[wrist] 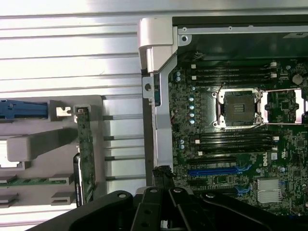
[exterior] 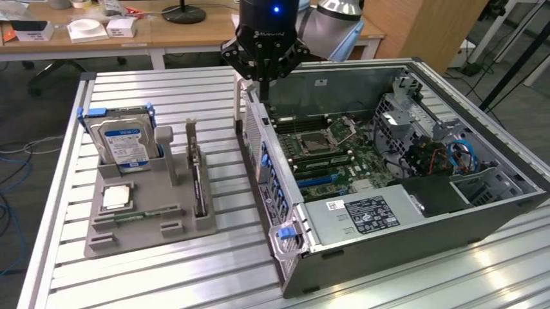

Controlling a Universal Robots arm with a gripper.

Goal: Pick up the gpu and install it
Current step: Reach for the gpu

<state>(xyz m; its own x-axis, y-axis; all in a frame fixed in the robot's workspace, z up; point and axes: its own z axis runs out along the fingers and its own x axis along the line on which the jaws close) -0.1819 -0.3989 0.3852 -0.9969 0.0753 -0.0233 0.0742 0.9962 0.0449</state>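
Pincer [wrist: 162, 174] pressed together, empty — above computer case [exterior: 404, 239] wall | gpu [exterior: 197, 174] upright in grey holder [exterior: 129, 248], untouched

Worktop [exterior: 172, 277]: parts tray [exterior: 185, 225] on the exterior view's left, open computer case [exterior: 413, 241] on its right, near but apart. In tray: hard drive [exterior: 125, 141] upright at back, CPU [exterior: 118, 197] flat before it, gpu [exterior: 196, 170] on edge along the case-side slot. Pincer [exterior: 265, 87] above the case's tray-side wall, far end.

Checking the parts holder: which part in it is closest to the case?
The gpu, the thin dark card on edge along the side of the holder facing the case; the hard drive stands farther off.
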